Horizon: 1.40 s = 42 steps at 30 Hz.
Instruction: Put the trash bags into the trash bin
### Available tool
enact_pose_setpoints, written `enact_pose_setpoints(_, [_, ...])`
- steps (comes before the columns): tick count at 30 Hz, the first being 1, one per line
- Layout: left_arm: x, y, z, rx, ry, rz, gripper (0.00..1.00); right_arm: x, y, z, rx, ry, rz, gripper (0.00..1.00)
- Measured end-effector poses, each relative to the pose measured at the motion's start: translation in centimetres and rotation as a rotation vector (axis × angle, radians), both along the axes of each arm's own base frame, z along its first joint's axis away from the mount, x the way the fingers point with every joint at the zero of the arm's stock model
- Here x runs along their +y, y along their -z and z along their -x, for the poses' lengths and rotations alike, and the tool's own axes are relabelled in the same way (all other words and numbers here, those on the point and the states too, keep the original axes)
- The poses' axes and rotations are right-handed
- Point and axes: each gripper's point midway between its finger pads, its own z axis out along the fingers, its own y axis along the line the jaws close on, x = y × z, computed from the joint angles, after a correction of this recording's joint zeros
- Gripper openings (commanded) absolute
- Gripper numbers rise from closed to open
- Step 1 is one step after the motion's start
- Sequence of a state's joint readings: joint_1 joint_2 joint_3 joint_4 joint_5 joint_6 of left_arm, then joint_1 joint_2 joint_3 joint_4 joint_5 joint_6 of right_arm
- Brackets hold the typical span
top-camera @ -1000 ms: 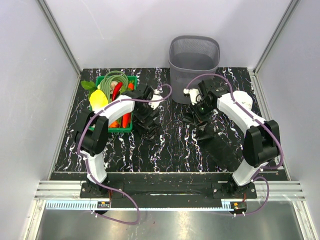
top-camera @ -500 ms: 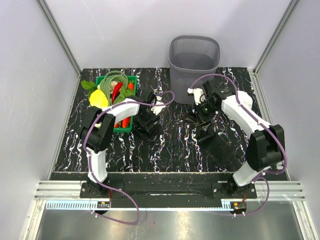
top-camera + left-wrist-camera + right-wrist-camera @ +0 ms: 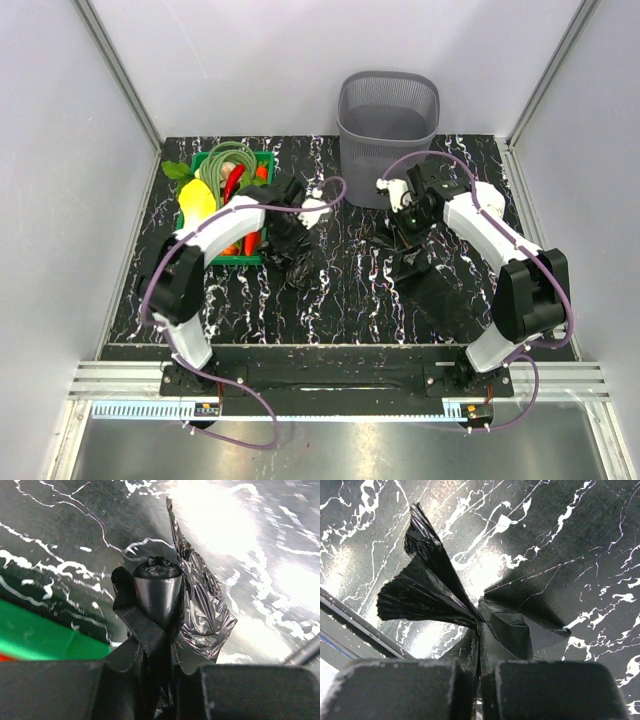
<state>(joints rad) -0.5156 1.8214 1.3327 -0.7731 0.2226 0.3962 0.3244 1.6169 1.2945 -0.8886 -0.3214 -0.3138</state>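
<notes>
Trash bags (image 3: pixel 300 268): two in play, neither in the bin yet.

Change over the last second: the left gripper (image 3: pixel 159 574) already held the left bag (image 3: pixel 202 607), and its arm has moved a little. In the left wrist view the black film is bunched around and between the fingers, so I read it as a pinch on a fold of that bag. The rest of the bag trails off towards 3 o'clock above the black marbled table (image 3: pixel 340 300). From the top view this bag sits near the table's centre, just off the 3 o'clock side of the green vegetable crate (image 3: pixel 242 260), and looks to be held up off the surface.

The right gripper (image 3: pixel 480 630) is unchanged: pressed together on a pleat of the right bag (image 3: pixel 432 592). Film fans out either side of the jaws. In the top view that bag hangs or drapes below the gripper, right of centre; I can't tell whether its lower end touches the table.

The trash bin (image 3: pixel 388 118) stands at 12 o'clock at the far edge, mouth open. The right gripper is near its front wall, towards 5 o'clock of it, but below the rim. The left gripper is well apart from it, towards 7 o'clock.

Judgement: both picks appear made, so the carry comes next. Each arm needs height to clear the rim. The film is slippery and the left hold takes in only a fold, so slip-out on the lift is my main worry.
</notes>
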Motion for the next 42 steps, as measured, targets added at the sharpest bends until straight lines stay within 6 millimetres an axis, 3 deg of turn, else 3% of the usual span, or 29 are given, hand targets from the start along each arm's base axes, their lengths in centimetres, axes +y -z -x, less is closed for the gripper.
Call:
enact_pose_setpoints(4, [0.6, -6.4, 1.5, -0.055, 0.029, 0.09, 0.0, 0.4, -0.1, -0.1, -0.005, -0.011, -0.021, 0.0])
enact_pose_setpoints(6, [2.1, -10.4, 1.6, -0.127, 0.016, 0.129, 0.0, 0.6, -0.2, 0.0, -0.001, -0.018, -0.033, 0.0])
enact_pose_setpoints(9, [6.2, -14.7, 1.2, -0.232, -0.051, 0.144, 0.0, 0.8, -0.2, 0.0, 0.001, -0.028, -0.043, 0.0])
enact_pose_setpoints(12, [11.6, -15.9, 1.7, -0.282, -0.125, 0.089, 0.0, 1.0, -0.3, 0.0, 0.001, -0.041, -0.057, 0.0])
enact_pose_setpoints(14, [15.0, -15.1, 3.0, -0.283, -0.133, 0.039, 0.0, 1.2, -0.3, -0.1, 0.0, -0.048, -0.064, 0.0])
enact_pose_setpoints(16, [17.7, -13.0, 5.5, -0.239, -0.105, -0.016, 0.0, 1.4, -0.2, -0.2, 0.001, -0.056, -0.073, 0.0])
enact_pose_setpoints(20, [20.7, -8.0, 10.0, -0.13, -0.019, -0.085, 0.0, 1.7, 0.2, -0.5, 0.008, -0.065, -0.083, 0.0])
enact_pose_setpoints(22, [21.5, -6.4, 11.0, -0.087, 0.011, -0.098, 0.0, 1.9, 0.6, -0.4, 0.023, -0.07, -0.09, 0.0])
enact_pose_setpoints(28, [23.8, -3.6, 9.1, -0.051, 0.05, -0.11, 0.03, 2.0, 0.9, -0.5, 0.032, -0.075, -0.094, 0.0])
enact_pose_setpoints(37, [24.5, 1.2, 7.3, 0.014, 0.099, -0.104, 0.15, 2.1, 1.0, -0.8, 0.016, -0.076, -0.098, 0.0])
enact_pose_setpoints(38, [24.6, 1.6, 7.1, 0.016, 0.099, -0.106, 0.18, 2.1, 1.0, -0.8, 0.017, -0.076, -0.097, 0.0])
enact_pose_setpoints(40, [24.9, 2.4, 6.9, 0.021, 0.102, -0.117, 0.42, 2.0, 1.2, -0.7, 0.021, -0.075, -0.096, 0.0])
enact_pose_setpoints(42, [25.3, 3.1, 6.7, 0.027, 0.097, -0.131, 0.56, 2.0, 1.2, -0.6, 0.024, -0.075, -0.095, 0.0])
